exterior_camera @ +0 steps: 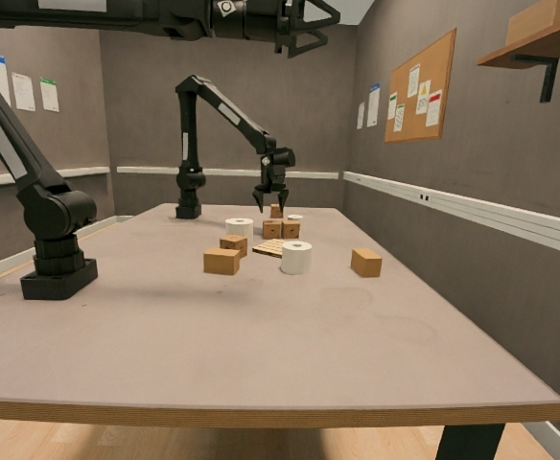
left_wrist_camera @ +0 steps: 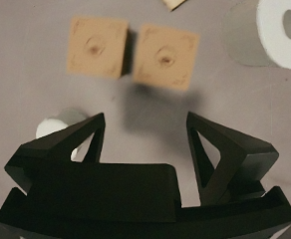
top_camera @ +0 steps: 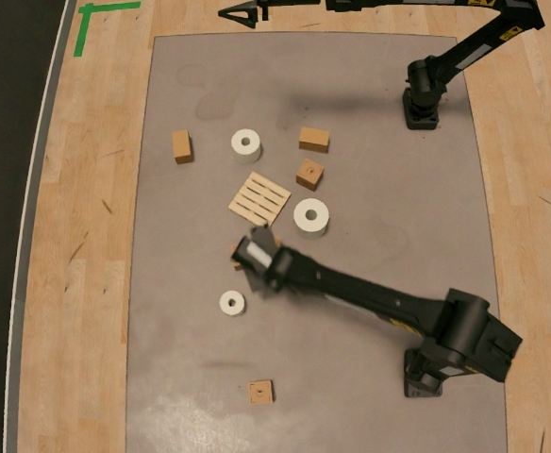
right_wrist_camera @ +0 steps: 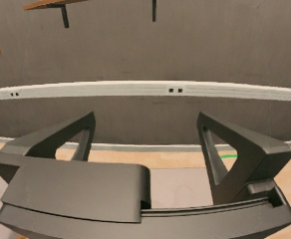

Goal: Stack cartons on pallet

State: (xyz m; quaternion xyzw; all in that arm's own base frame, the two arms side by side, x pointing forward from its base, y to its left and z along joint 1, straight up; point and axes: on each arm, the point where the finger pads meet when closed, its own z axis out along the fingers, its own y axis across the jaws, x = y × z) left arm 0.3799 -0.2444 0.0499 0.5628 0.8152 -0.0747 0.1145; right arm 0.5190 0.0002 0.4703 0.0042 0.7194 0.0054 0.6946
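The wooden pallet (top_camera: pixel 272 185) (exterior_camera: pixel 268 246) bears nothing. One carton (top_camera: pixel 309 174) (exterior_camera: pixel 233 245) stands beside it. A second carton (top_camera: pixel 237 266) (exterior_camera: pixel 291 229) (left_wrist_camera: pixel 98 47) and a third carton (top_camera: pixel 278 241) (exterior_camera: pixel 271 229) (left_wrist_camera: pixel 166 57) stand close together with a narrow gap, partly hidden by the left arm in the top view. A fourth carton (top_camera: pixel 259 392) (exterior_camera: pixel 276 211) stands alone far off. Visible tops show a round mark; standing faces are hidden. My left gripper (exterior_camera: pixel 270 210) (left_wrist_camera: pixel 145 118) is open, pointing down above the table near the pair. My right gripper (exterior_camera: pixel 333 28) (right_wrist_camera: pixel 145 117) is open, high and empty.
White rolls stand near the pallet: one roll (top_camera: pixel 245 146) (exterior_camera: pixel 296 258), a larger roll (top_camera: pixel 310 217) (exterior_camera: pixel 239 228) (left_wrist_camera: pixel 252 40) and a small roll (top_camera: pixel 230 301). Two plain oblong boxes, one box (top_camera: pixel 182 146) (exterior_camera: pixel 365 262) and another box (top_camera: pixel 314 139) (exterior_camera: pixel 221 261), lie on the right arm's side.
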